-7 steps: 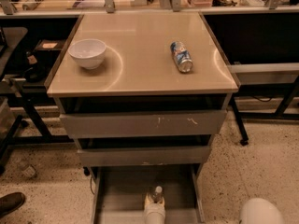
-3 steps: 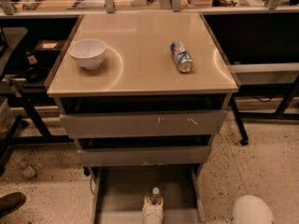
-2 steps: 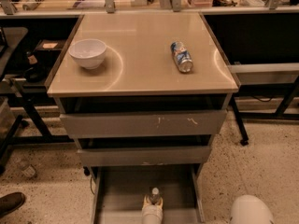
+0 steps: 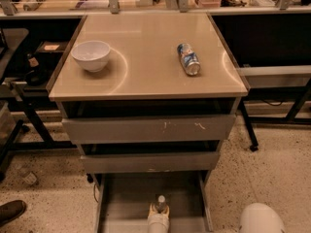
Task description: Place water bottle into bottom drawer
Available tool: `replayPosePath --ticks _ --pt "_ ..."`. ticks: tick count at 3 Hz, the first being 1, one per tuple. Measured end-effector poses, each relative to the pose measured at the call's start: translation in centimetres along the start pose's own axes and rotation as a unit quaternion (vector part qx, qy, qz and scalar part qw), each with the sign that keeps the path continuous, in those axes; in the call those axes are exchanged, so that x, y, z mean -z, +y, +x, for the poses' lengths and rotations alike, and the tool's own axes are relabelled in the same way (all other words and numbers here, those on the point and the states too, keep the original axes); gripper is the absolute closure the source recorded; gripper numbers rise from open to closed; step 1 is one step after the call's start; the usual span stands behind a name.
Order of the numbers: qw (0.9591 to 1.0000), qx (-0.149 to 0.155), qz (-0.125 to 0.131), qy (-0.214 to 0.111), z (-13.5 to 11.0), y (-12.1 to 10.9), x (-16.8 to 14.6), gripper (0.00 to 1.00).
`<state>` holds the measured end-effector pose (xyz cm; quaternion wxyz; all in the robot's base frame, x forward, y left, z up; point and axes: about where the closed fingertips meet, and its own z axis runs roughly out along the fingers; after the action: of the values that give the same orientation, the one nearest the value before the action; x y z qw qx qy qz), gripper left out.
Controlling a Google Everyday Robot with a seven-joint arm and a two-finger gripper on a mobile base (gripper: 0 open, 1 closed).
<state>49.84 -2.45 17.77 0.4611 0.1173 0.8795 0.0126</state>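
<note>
The bottom drawer (image 4: 121, 203) is pulled out below the two upper drawers, showing its plain grey floor. The water bottle (image 4: 161, 202) stands upright at the drawer's front middle, white cap on top. Only its top part shows. Right below it, at the frame's bottom edge, is my pale gripper (image 4: 158, 222), up against the bottle's lower part. I cannot make out whether it grips the bottle.
On the beige cabinet top (image 4: 146, 76) sit a white bowl (image 4: 91, 55) at the left and a blue-and-silver can (image 4: 188, 58) lying on its side at the right. A white rounded arm part (image 4: 262, 220) is at the bottom right. A shoe (image 4: 10, 210) is on the floor at the left.
The white arm part at the bottom right has shifted slightly left. The bottle and gripper in the drawer have hardly moved.
</note>
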Motion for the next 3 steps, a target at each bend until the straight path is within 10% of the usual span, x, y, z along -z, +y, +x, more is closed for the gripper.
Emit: replayPosePath --ticks 3 --pt "1.0 0.0 0.0 0.0 0.0 -0.01 -0.01 0.0"
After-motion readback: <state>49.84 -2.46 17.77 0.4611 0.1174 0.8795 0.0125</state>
